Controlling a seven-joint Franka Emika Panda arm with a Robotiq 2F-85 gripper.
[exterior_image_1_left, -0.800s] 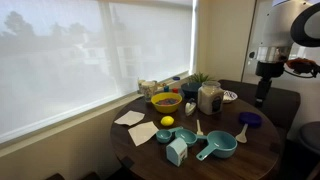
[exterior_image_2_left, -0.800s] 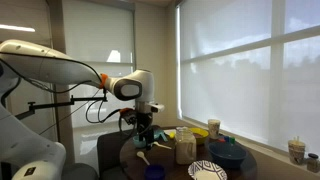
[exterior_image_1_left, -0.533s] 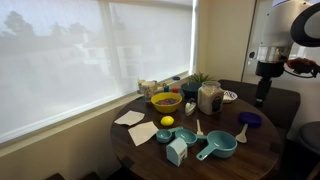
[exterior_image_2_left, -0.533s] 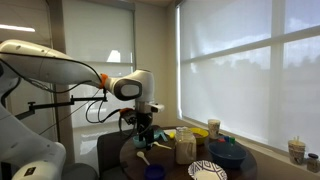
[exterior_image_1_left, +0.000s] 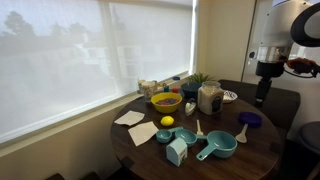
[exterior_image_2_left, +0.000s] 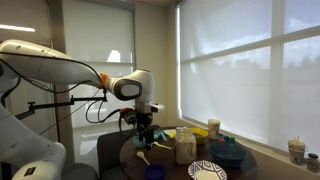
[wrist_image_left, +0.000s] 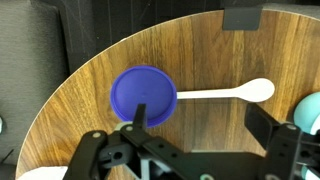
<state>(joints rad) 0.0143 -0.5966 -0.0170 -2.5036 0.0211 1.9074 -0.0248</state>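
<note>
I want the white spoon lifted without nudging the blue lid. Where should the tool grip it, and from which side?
Probably best: take the white spoon at mid-handle, coming straight down and closing across its narrow width. It lies flat on the table, handle end by the blue lid.

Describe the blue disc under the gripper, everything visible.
The blue disc is flat, round and solid blue, matte and plastic-looking; whether it is a lid or a saucer I cannot tell. It lies flat on the wooden table, near the edge. A white spoon points its handle at the disc's rim, seemingly touching it. The open gripper hangs above, and one finger overlaps the disc in the wrist view.
</note>
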